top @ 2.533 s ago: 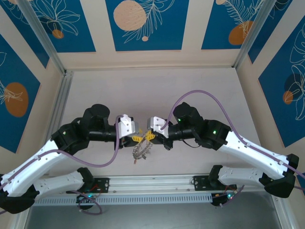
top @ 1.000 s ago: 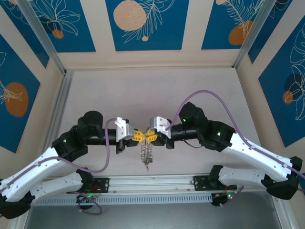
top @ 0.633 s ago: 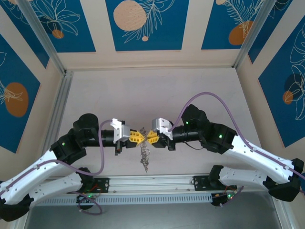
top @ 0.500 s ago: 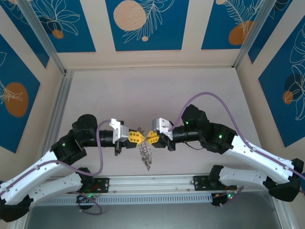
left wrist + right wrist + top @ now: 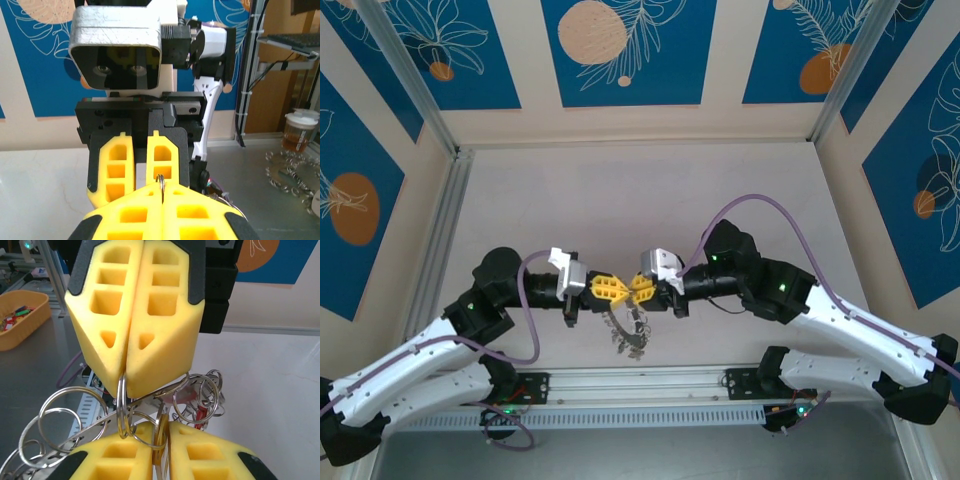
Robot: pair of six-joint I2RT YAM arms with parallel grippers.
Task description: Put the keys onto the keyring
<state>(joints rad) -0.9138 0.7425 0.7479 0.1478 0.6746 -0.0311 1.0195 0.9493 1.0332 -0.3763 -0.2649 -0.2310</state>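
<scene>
Top view: left tool (image 5: 612, 289) clenched, tip to tip with right tool (image 5: 639, 289), both above the worktop (image 5: 620, 200). Keyring (image 5: 629, 334) hangs just below the left tool; grey, rim fringed with small silvery loops.

Left wrist: left tool (image 5: 162, 212) pinches a thin silver loop (image 5: 160, 180).

Right wrist: right tool (image 5: 160, 460), below the left tool (image 5: 128, 377), part open, with a brass-coloured key between its fingers. Red tag (image 5: 200, 416) among the loops.

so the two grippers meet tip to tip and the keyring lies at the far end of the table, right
Wrong on the place: the left gripper and right gripper meet tip to tip, but the keyring is right where they meet, not at the far end. The top external view shows it.
</scene>
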